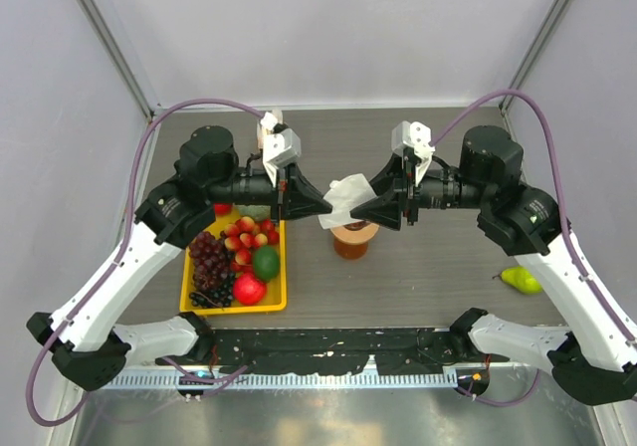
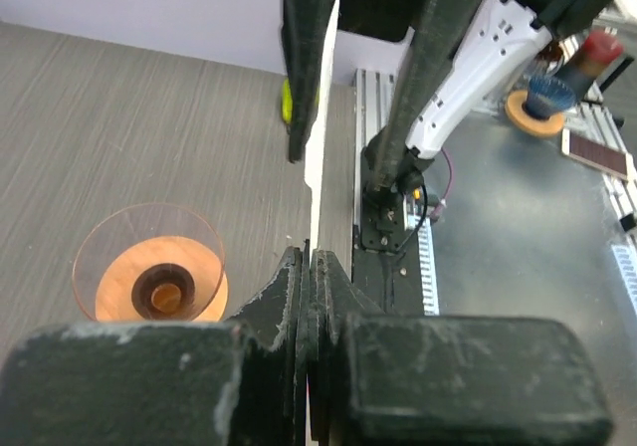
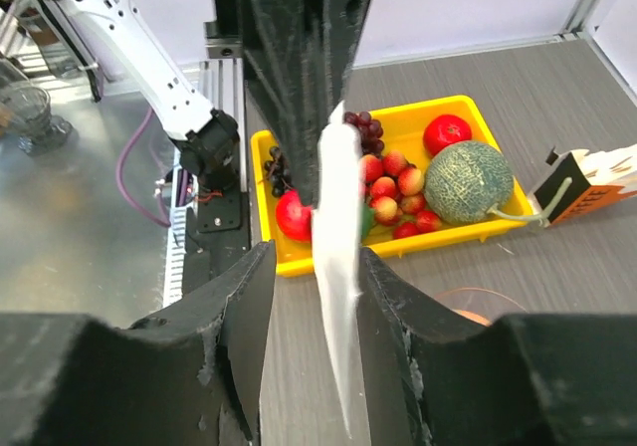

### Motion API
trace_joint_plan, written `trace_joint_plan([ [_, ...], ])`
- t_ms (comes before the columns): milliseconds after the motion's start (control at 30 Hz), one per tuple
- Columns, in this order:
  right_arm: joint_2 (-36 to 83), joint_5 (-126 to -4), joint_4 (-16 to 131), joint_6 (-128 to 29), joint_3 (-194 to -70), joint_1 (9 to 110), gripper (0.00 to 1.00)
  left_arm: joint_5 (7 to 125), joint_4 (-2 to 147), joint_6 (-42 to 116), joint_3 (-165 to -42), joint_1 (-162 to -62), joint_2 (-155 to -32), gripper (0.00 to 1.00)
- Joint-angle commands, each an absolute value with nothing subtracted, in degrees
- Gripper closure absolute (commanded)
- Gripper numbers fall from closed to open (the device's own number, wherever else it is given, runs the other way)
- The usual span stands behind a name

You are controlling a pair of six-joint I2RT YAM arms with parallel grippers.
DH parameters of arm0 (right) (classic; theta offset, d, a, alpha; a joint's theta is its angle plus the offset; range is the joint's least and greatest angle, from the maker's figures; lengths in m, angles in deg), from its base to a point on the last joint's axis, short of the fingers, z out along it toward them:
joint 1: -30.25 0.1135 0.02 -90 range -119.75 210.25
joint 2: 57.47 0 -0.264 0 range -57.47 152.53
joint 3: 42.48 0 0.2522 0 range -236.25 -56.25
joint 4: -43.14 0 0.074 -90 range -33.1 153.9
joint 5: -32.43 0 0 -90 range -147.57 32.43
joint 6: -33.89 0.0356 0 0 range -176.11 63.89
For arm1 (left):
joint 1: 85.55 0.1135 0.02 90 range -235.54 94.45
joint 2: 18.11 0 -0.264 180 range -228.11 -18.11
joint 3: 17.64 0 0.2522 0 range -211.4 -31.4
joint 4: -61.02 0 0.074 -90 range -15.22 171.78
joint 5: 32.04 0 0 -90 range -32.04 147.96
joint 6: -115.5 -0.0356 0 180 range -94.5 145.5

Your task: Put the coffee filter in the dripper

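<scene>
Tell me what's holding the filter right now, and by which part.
The left gripper is shut on the coffee filter, pinching the edge nearest that arm. The right gripper stands open around the opposite edge, not clamping it.

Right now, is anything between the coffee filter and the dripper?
Nothing visible. The coffee filter hangs pinched in the left fingers, the right fingers open around it; the dripper below sits uncovered.

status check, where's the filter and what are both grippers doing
Left gripper shut on the coffee filter; right gripper jaws open either side of it. Filter held up high over the dripper, not in yet. Nothing between them.
</scene>
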State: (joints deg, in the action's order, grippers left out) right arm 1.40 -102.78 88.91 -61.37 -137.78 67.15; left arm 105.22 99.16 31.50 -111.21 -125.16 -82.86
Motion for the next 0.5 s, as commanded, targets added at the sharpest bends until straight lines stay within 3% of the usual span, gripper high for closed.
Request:
trace_joint_plan([
  [0,3.96,-101.16,100.66,-71.39,-145.44,67.07,0.58,100.67,111.41,22.60,-116.82,-128.08,-84.02,1.00],
  [100,5.81,-102.21,104.00,-72.28,-148.61,67.07,0.64,100.67,113.97,21.63,-117.88,-128.26,-84.73,1.00],
  [200,6.16,-103.36,104.62,-73.07,-148.97,67.07,0.88,101.29,114.42,21.28,-118.32,-128.26,-84.56,1.00],
  [233,6.34,-103.62,104.63,-73.07,-148.97,67.07,0.95,101.63,114.42,21.37,-118.58,-128.26,-84.38,0.91],
  [333,6.34,-104.94,105.06,-74.29,-149.14,67.16,0.95,104.00,115.90,20.85,-119.72,-128.17,-83.51,0.47],
  [400,5.82,-105.55,105.42,-75.35,-148.88,67.16,0.95,106.98,118.28,18.30,-121.48,-127.82,-82.80,0.41],
  [467,5.46,-105.82,105.33,-76.06,-148.36,67.07,0.95,108.22,119.07,18.82,-122.28,-127.56,-82.19,0.42],
])
